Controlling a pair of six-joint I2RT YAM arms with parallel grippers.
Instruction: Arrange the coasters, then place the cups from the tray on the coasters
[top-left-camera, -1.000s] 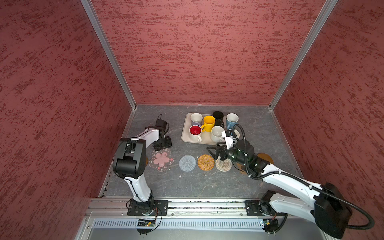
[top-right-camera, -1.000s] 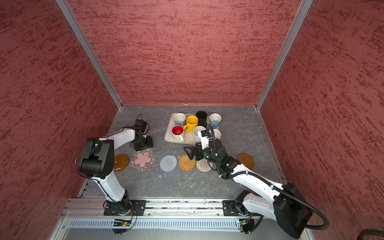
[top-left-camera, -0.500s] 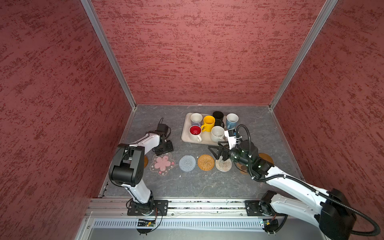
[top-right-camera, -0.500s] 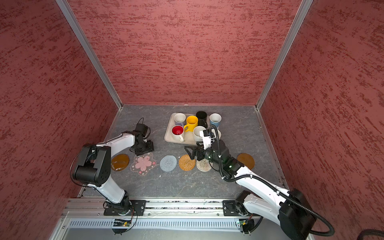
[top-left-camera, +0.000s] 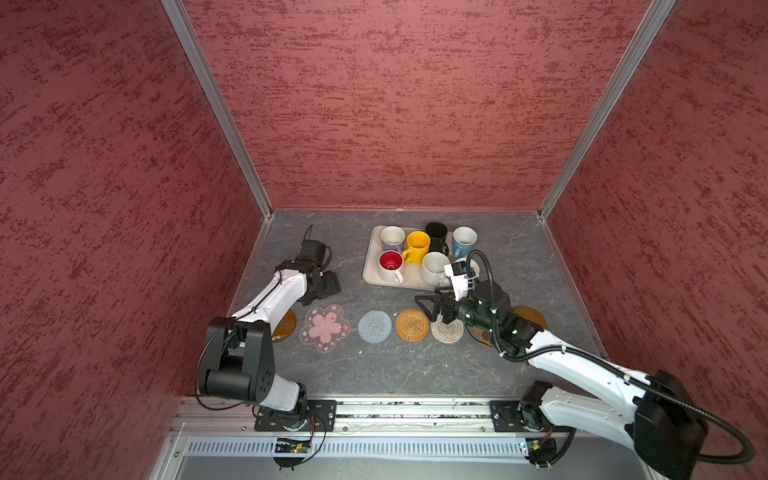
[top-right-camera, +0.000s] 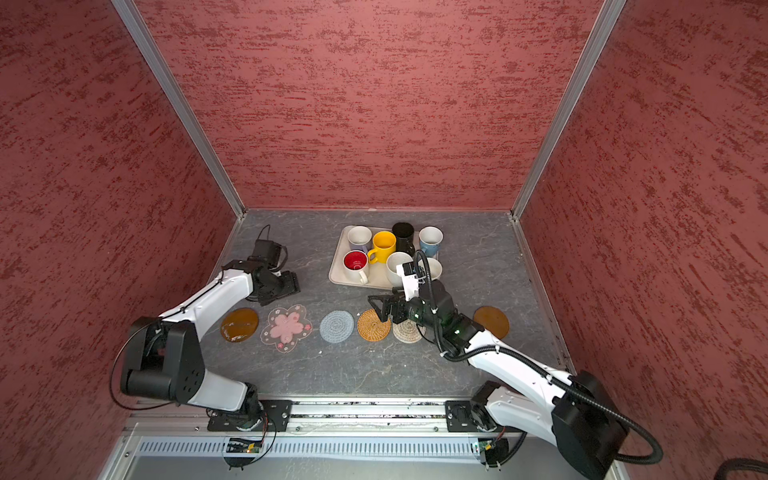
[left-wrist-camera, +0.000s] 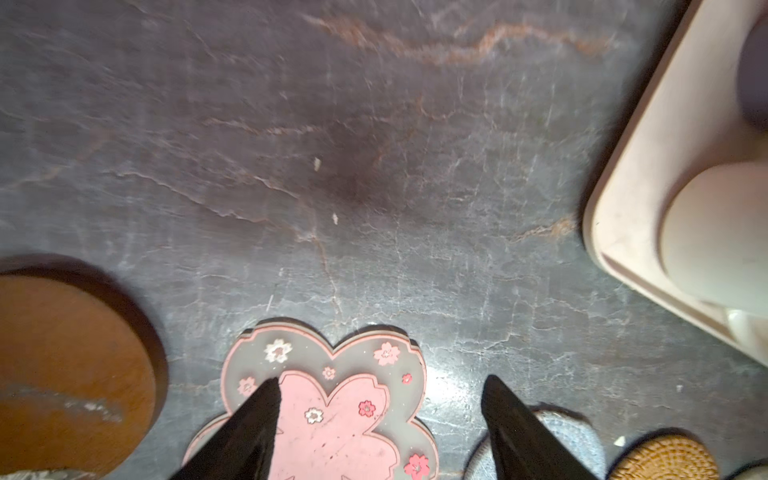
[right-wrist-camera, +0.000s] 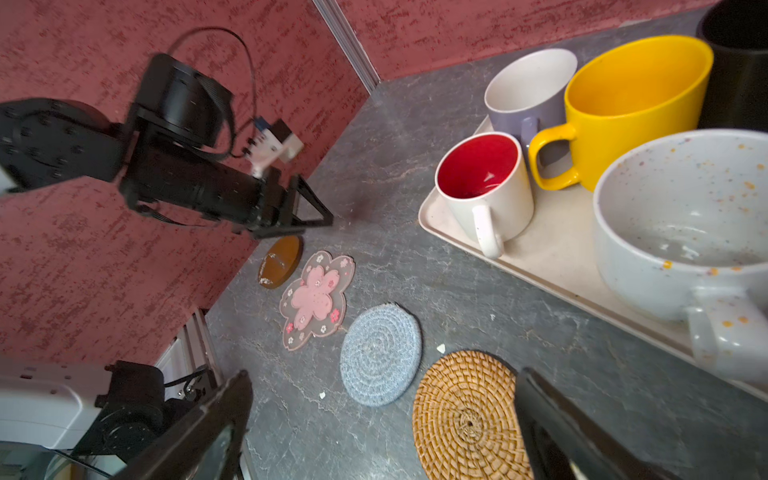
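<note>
With the left gripper (left-wrist-camera: 381, 379) and right gripper (right-wrist-camera: 384, 374) both spread empty beside the tray (top-left-camera: 412, 277), its tightly packed cups (top-left-camera: 417, 246) risked being knocked over on any reach, leaving the coasters (top-left-camera: 375, 326) alongside it bare.

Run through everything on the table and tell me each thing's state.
Left gripper: open, empty.
Right gripper: open, empty.
Tray: flat, loaded.
Yellow cup: upright on tray.
Black cup: upright on tray.
Blue cup: upright on tray.
Lilac cup: upright on tray.
Red-lined cup: upright, empty.
Speckled cup: upright, empty.
Flower coaster: flat, bare.
Grey-blue coaster: flat, bare.
Orange coaster: flat, bare.
Beige coaster: flat, partly hidden.
Left disc: flat, bare.
Right disc: flat, bare.
</note>
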